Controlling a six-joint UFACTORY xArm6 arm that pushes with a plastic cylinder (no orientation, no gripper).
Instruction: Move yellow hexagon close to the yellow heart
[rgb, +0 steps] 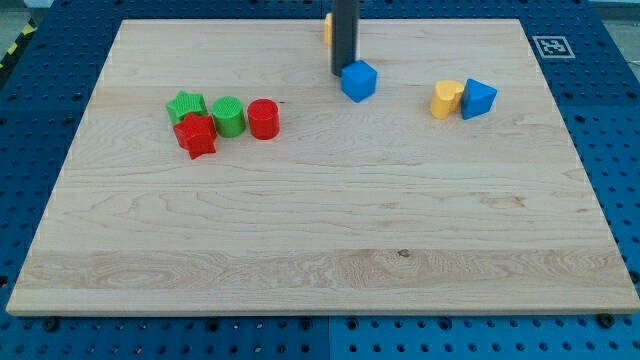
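Although most of it is hidden behind the rod, the yellow hexagon (327, 27) is seen as an orange-yellow sliver at the view's top edge of the board, just left of the rod; its shape cannot be confirmed from what shows. No gripper is fitted, so nothing is held or clamped: only the straight dark rod is present, and my tip (344, 73) is set on the wood between the hexagon and the blue cube (359, 80), touching or nearly touching the cube's upper left.

The yellow heart (447, 99) is found well to the right and lower in the view, with the blue triangular block (479, 98) pressed against its right side. The tip is judged to be on the wrong side for a push toward the heart; a position to the hexagon's left would be needed.

The blue cube is placed roughly on the line from hexagon to heart and is judged the main obstacle. The green star (186, 104), red star (196, 135), green cylinder (228, 116) and red cylinder (263, 119) are clustered at the view's left, well apart from that path
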